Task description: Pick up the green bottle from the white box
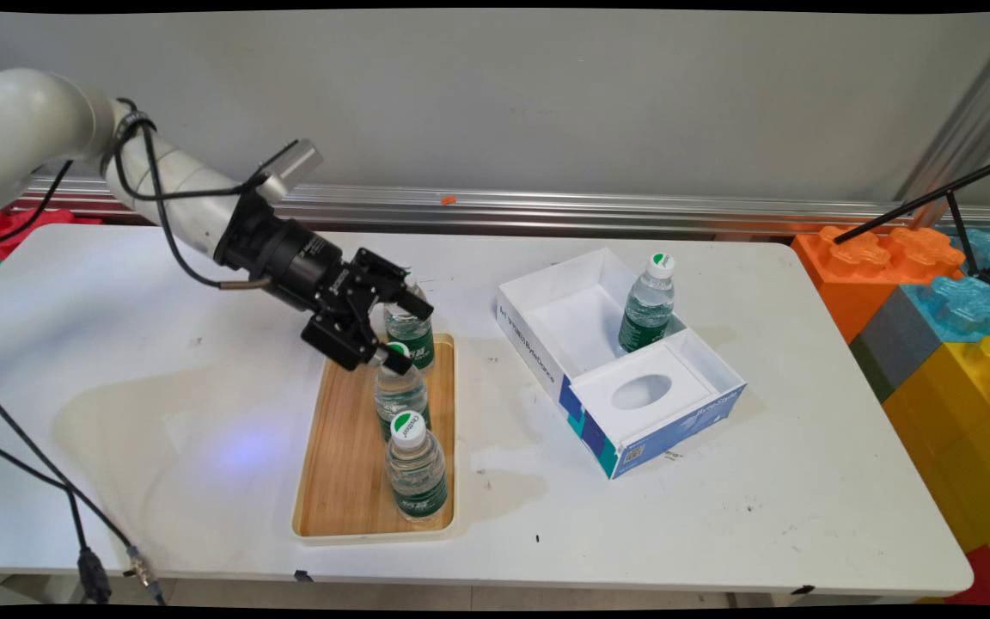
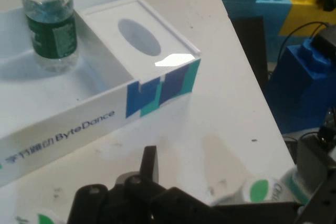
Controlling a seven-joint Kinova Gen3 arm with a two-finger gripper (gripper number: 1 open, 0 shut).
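- White table [image 1: 718,516] under me, grey wall behind with a metal rail along its foot, big coloured toy blocks [image 1: 933,292] stacked off the table's right end.
- My gripper [image 1: 400,331] is down low over the far end of the wooden tray [image 1: 340,464], tilted toward the table's right.
- Three water bottles stand in a row along the tray's right side: far bottle [image 1: 413,331], middle bottle [image 1: 400,395], near bottle [image 1: 416,468], all upright with green-and-white caps.
- My jaws stand apart, one finger either side of the row's far end: the upper fingertip lies against the far bottle's top, the lower one sits right at the middle bottle's cap.
- I am not pinching anything.
- Right of the tray, apart from it, sits the white box [image 1: 538,340] with blue and teal corners, an oval hole in its near panel.
- One more bottle [image 1: 648,305] stands upright in the box's open far compartment.
- From my hand camera: box [image 2: 79,129] ahead, its bottle [image 2: 50,30] at upper left, a green cap [image 2: 260,190] beside my linkage.
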